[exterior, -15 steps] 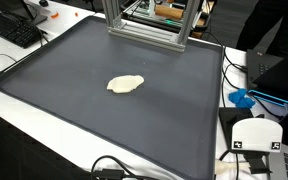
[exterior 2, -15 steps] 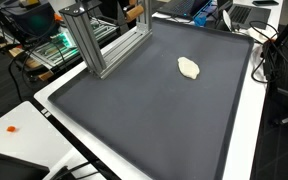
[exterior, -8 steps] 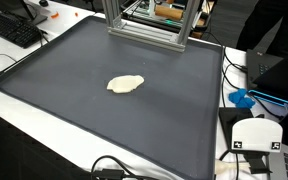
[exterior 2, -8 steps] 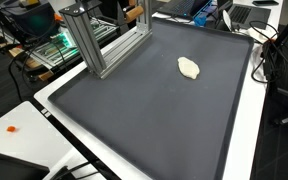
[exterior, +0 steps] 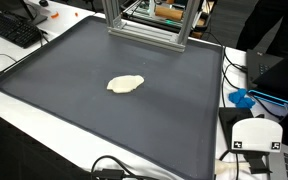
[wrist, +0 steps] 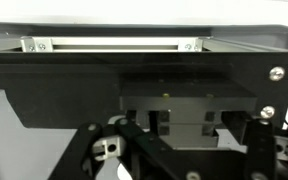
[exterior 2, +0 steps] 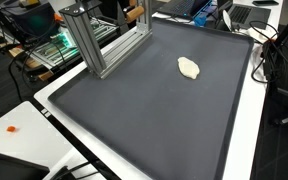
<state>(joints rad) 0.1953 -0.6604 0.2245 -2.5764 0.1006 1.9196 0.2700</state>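
Observation:
A pale, flat, dough-like lump (exterior: 125, 84) lies alone near the middle of a large dark mat (exterior: 64, 110). It sits toward that mat's far right side (exterior 2: 189, 68) in an exterior view. Neither the arm nor the gripper appears in the exterior views. In the wrist view, my gripper (wrist: 184, 162) shows only as dark finger linkages at the bottom left and bottom right. They stand well apart with a grey and black block between them. Close ahead of it are a black panel (wrist: 44, 90) and a silver bar (wrist: 114, 44). A bit of the lump shows at the wrist view's bottom edge.
An aluminium frame (exterior: 144, 25) stands at the mat's back edge (exterior 2: 96, 45). A keyboard (exterior: 12, 28) lies beyond the mat's left corner. A blue object (exterior: 242, 98) and a white box (exterior: 256, 135) sit off the right side. Cables run along the near edge.

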